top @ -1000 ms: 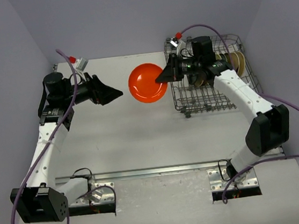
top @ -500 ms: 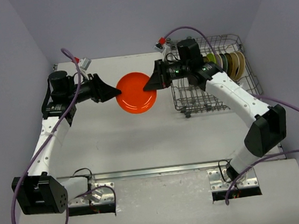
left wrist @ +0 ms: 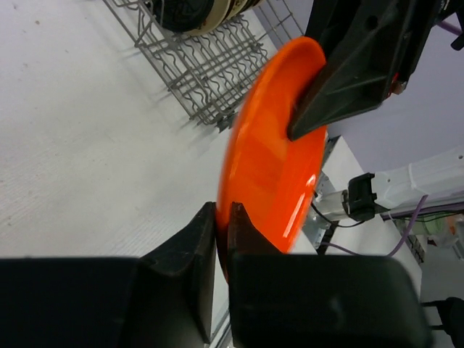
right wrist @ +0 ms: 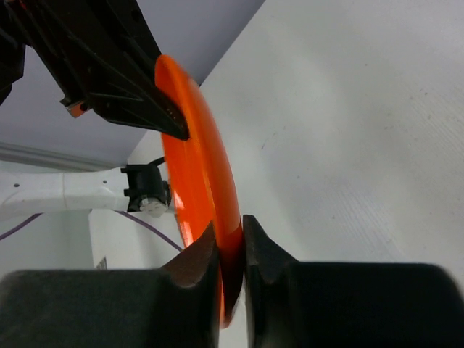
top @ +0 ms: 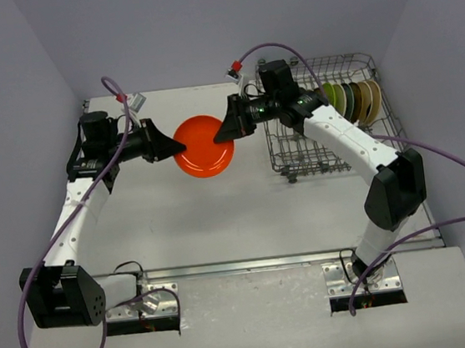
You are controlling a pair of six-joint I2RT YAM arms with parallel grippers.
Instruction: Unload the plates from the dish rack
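Two pinches now hold the orange plate (top: 202, 152) left of the dish rack (top: 315, 164): my left gripper (top: 181, 149) has just clamped its rim opposite my right gripper (top: 221, 136), so the handover begins.

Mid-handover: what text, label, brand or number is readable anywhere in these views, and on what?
None readable.
The orange plate, the dish rack and the plates standing in it show no lettering.
The white tag on the left arm's cable is too small to read.
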